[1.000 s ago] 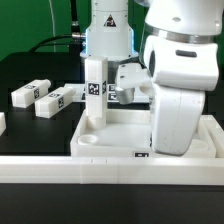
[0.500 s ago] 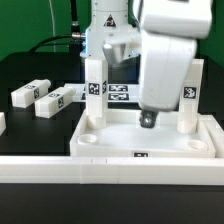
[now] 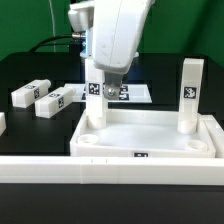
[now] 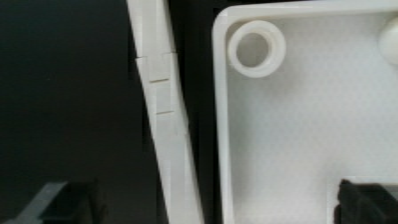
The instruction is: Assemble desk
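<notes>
The white desk tabletop (image 3: 120, 150) lies socket side up at the front. Two legs stand upright in its far corner sockets, one on the exterior view's left (image 3: 94, 104) and one on the right (image 3: 189, 95). Two loose legs (image 3: 29, 93) (image 3: 55, 102) lie on the black table at the left. The arm (image 3: 110, 35) hangs over the left upright leg, and a gripper finger shows beside the leg. In the wrist view my gripper (image 4: 214, 205) is open and empty above the tabletop's rim (image 4: 217, 120), near an empty round socket (image 4: 258, 48).
A long white border bar (image 3: 110, 175) runs along the front and shows in the wrist view (image 4: 160, 110) beside the tabletop. The marker board (image 3: 135, 92) lies behind the tabletop. A small white part (image 3: 2, 122) sits at the far left edge.
The arm has swung from the exterior view's right to the left and risen, uncovering the right upright leg, which stands alone in its socket.
</notes>
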{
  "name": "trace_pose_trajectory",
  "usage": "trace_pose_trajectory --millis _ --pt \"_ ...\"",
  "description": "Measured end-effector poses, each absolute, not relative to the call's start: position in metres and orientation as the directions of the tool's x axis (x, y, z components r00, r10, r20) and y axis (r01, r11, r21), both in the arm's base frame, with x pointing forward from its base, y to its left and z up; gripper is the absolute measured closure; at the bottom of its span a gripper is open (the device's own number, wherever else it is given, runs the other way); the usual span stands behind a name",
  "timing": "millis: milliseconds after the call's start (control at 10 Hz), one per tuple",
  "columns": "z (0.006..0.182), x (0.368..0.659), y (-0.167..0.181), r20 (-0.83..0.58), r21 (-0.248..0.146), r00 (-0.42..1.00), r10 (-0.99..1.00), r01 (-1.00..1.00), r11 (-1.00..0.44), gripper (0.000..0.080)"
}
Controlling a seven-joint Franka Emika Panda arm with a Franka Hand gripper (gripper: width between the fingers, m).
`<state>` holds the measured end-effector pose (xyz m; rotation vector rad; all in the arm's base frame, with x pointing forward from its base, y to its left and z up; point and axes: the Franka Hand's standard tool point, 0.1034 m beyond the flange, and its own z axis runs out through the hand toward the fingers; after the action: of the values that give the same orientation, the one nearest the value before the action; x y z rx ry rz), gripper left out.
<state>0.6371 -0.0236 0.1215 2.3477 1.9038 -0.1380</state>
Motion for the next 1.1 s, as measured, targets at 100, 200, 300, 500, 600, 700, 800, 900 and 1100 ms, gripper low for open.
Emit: trace_pose_trajectory --millis 100,200,300,500,600,700,800,900,1100 --pt "0.121 0.637 -0.024 -0.143 0.035 0.222 0.964 0.975 -0.220 0.0150" --pt "0.122 0.637 -0.026 -0.139 0.049 0.322 0.936 0.947 -0.319 0.0150" --pt "0.123 0.635 -0.032 -0.138 0.061 0.434 0.890 0.901 -0.430 0.0150" --pt "0.130 0.624 -0.058 -0.185 0.032 0.594 0.783 0.800 -0.600 0.0150" --pt "0.130 0.618 -0.068 -0.204 0.029 0.653 0.729 0.749 -0.662 0.0150" --pt "0.130 0.616 -0.073 -0.210 0.033 0.681 0.701 0.722 -0.691 0.0150" --pt "0.129 0.616 -0.071 -0.207 0.051 0.742 0.638 0.659 -0.750 0.0150" --pt "0.128 0.616 -0.071 -0.204 0.066 0.790 0.578 0.600 -0.797 0.0150" --pt "0.128 0.613 -0.073 -0.194 0.081 0.870 0.453 0.475 -0.876 0.0150"
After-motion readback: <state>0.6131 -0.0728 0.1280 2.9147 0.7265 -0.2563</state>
